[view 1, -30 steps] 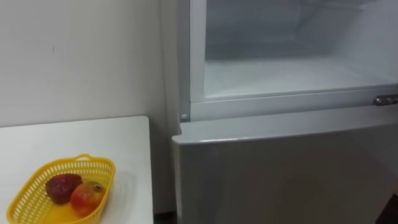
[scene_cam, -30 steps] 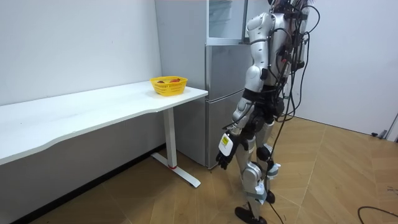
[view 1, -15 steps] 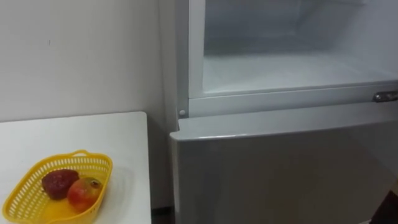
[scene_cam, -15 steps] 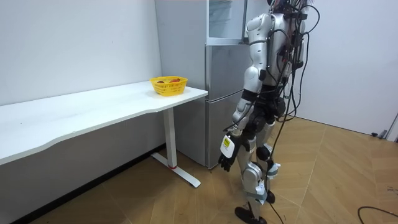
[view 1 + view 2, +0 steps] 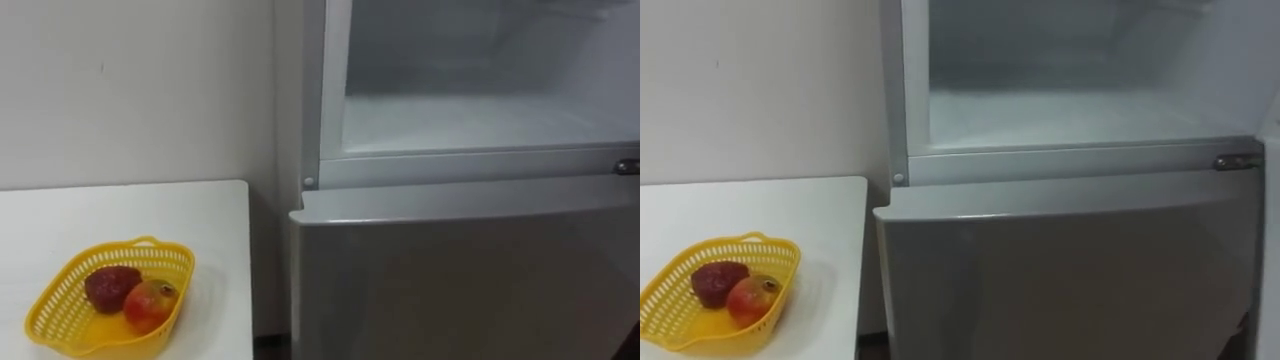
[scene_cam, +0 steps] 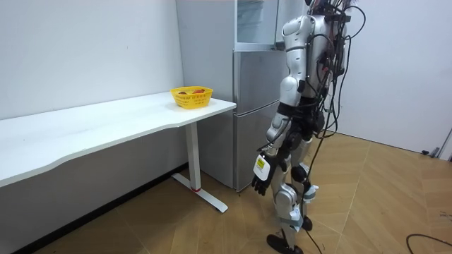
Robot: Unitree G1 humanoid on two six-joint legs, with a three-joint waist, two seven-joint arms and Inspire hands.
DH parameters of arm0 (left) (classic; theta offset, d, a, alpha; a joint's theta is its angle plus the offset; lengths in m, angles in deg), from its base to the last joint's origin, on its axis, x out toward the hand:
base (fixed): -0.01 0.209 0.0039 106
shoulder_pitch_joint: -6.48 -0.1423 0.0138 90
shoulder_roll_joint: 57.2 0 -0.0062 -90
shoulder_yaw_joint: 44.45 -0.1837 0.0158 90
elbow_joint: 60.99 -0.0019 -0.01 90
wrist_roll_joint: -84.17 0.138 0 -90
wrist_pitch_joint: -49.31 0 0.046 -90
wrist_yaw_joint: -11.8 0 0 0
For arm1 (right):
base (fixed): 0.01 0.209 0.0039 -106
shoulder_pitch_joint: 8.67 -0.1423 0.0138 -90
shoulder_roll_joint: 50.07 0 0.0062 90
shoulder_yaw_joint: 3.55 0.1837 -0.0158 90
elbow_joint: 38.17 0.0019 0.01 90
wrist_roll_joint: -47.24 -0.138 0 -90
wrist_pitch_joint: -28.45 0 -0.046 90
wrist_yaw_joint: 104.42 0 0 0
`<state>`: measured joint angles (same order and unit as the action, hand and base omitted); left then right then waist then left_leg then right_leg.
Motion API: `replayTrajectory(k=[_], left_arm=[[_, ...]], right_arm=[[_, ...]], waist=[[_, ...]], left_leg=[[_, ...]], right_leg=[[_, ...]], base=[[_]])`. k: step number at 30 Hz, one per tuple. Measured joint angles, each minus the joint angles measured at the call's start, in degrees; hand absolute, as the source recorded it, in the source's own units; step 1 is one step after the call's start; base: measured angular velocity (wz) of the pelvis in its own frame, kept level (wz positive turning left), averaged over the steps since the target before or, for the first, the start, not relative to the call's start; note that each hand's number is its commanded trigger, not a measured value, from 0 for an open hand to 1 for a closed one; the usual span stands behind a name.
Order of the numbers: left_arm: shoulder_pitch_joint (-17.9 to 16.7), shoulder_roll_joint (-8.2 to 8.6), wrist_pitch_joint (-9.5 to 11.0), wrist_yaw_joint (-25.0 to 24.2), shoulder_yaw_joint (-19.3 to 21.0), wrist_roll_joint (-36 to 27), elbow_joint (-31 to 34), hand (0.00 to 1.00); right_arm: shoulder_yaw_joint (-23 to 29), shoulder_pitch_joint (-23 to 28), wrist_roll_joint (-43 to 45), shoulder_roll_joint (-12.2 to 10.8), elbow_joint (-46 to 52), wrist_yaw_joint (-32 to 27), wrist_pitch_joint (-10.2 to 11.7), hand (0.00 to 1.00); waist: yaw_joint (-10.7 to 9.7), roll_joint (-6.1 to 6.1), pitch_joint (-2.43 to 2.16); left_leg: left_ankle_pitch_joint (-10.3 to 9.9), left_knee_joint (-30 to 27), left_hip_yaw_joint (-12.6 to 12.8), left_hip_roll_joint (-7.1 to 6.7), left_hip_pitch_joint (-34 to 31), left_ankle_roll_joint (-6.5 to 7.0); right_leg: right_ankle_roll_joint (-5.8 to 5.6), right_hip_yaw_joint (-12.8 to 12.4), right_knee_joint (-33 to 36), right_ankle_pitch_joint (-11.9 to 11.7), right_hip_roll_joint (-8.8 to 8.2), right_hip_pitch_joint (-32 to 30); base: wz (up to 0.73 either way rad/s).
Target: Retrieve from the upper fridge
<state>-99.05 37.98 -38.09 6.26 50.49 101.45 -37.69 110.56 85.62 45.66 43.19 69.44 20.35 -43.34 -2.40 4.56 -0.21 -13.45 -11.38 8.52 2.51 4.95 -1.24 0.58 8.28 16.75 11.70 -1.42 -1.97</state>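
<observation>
We see the upper fridge compartment (image 5: 470,110) standing open, its interior white, above the shut grey lower door (image 5: 460,280). On the white table (image 5: 150,210) beside it sits a yellow basket (image 5: 165,248) (lattice-walled), where a dark red fruit (image 5: 111,286) touches a red-and-yellow fruit (image 5: 150,305).

A long white table (image 6: 106,123) stands on the brown wooden floor (image 6: 176,226), held up by a white leg (image 6: 191,159) with a flat foot. Near the table's end, close to the wall, sits a yellow basket (image 5: 55,298) with holes in its sides. In the basket lie a dark red fruit (image 5: 110,285) and a red and yellow fruit (image 5: 150,303), touching each other. The grey fridge (image 6: 254,113) stands on the same floor, just beside the end of the table. Its top part is open, and the white shelf (image 5: 470,120) inside looks frosty. The robot stands on the floor in front of the fridge
</observation>
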Motion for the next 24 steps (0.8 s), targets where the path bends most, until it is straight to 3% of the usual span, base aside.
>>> replayTrajectory(k=[2, 6, 7, 9, 13, 16, 24], left_arm=[[0.0, -0.15, 0.0, -0.1, 0.6, 0.9, 0.0, 0.00], [-0.1, -0.27, -0.1, -0.1, 0.6, 1.0, 0.2, 0.00], [-0.1, -0.32, -0.2, -0.1, 0.6, 1.0, 0.3, 0.00], [-0.3, -0.31, -0.5, -0.1, 0.5, 1.0, 0.3, 0.00], [-0.3, -0.18, -0.6, -0.1, 0.5, 1.0, 1.3, 0.00], [-0.5, -0.22, -0.8, 0.0, 0.5, 1.0, 1.7, 0.00], [-0.9, -0.18, -2.4, -1.2, 0.6, 1.2, 4.3, 0.00]], right_arm=[[-0.1, -1.5, 0.1, 1.2, 0.0, 2.2, 0.0, 0.00], [-0.2, -2.2, 0.1, 1.4, 0.0, 4.8, 0.0, 0.00], [-0.4, -2.4, 0.1, 1.4, 0.0, 5.8, 0.0, 0.00], [-1.2, -2.8, 0.1, 1.4, 0.0, 7.5, 0.0, 0.00], [-3.3, -3.3, 0.1, 1.4, -0.2, 12.5, -0.1, 0.00], [-4.6, -6.4, -0.8, 1.4, -3.1, 15.1, -0.1, 0.00], [-5.7, -7.8, -5.2, 1.4, -10.2, 24.9, -3.2, 0.00]], waist=[[0.6, 0.66, 0.08], [1.3, 1.24, 0.09], [1.5, 1.42, 0.28], [2.3, 1.25, 0.52], [2.9, 0.93, 0.62], [2.9, 0.58, 0.58], [4.3, 0.07, 0.53]], left_leg=[[0.0, 0.0, 0.0, 0.02, 0.7, 0.00], [0.0, -0.3, -0.1, 0.06, 0.7, 0.00], [0.0, -0.3, -0.3, 0.03, 0.7, 0.00], [0.0, -0.3, -0.4, 0.03, 0.7, 0.01], [0.0, 0.1, -0.7, 0.05, 0.3, 0.01], [0.0, 0.1, -0.7, 0.07, 0.3, 0.01], [0.0, 0.1, -1.0, 0.23, 0.8, 0.01]], right_leg=[[-0.01, 0.0, -0.7, 0.0, 0.00, 0.8], [-0.19, 0.4, -1.3, -0.2, 0.01, 1.2], [-0.19, 0.5, -1.2, -0.3, -0.02, 1.2], [-0.15, 0.5, -1.1, -0.3, -0.01, 1.1], [-0.14, 0.9, -1.0, -0.3, -0.02, 1.1], [-0.08, 1.0, -1.1, -0.4, -0.07, 1.3], [-0.10, 1.3, -2.3, -0.8, 0.17, 2.5]], base=[[0.02], [0.10], [0.05], [0.00], [0.04], [0.00], [0.00]])
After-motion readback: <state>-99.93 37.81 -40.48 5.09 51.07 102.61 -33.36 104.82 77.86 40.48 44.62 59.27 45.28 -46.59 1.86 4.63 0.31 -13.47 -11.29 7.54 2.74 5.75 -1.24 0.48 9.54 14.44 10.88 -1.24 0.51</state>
